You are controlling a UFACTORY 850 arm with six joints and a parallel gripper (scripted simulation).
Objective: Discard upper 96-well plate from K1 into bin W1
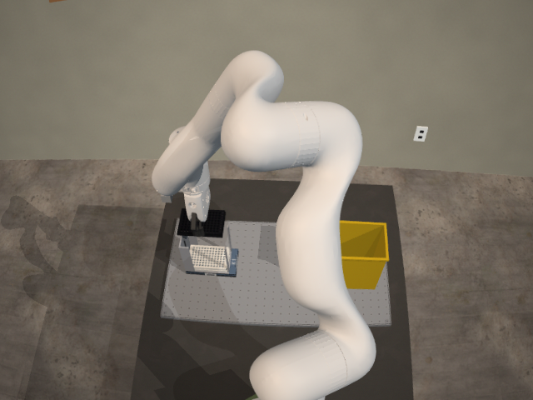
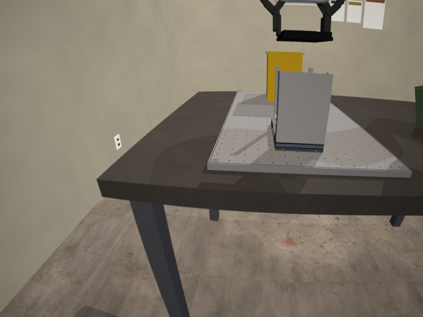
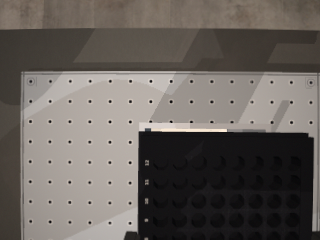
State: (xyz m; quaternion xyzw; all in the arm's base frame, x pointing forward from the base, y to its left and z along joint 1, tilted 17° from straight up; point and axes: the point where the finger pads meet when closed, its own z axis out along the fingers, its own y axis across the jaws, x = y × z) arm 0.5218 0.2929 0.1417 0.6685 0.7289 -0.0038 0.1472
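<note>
1. Top view, far left: the floor (image 1: 64,279) carries the arm's shadow; the dark table (image 1: 150,336) starts just right of it.
2. On the table lies a grey perforated breadboard (image 1: 258,301), holes in even rows.
3. Left part of the board: stack rack K1 (image 1: 232,262), grey walls on a blue-edged base. A white 96-well plate (image 1: 208,257) sits inside it, wells up.
4. Just behind/above the rack in the top view: the gripper (image 1: 196,226) pinches a black 96-well plate (image 1: 212,222) by its edges, jaws spread wide across it. Plate is level, clear of the rack.
5. Exterior view confirms: black plate (image 2: 304,35) hangs well above the rack (image 2: 302,105), a dark finger (image 2: 276,20) on each end, air gap between plate & rack top.
6. Wrist view: black plate (image 3: 225,185) fills the lower right, rack's top edge (image 3: 185,129) peeking out beyond it, breadboard (image 3: 75,150) beneath.
7. Centre: the white arm (image 1: 310,223) arcs over the board.
8. Right: yellow bin W1 (image 1: 366,271) stands upright on the board's right side, well apart from the rack & plate.
9. Far right, on the wall: an outlet (image 1: 420,133).
</note>
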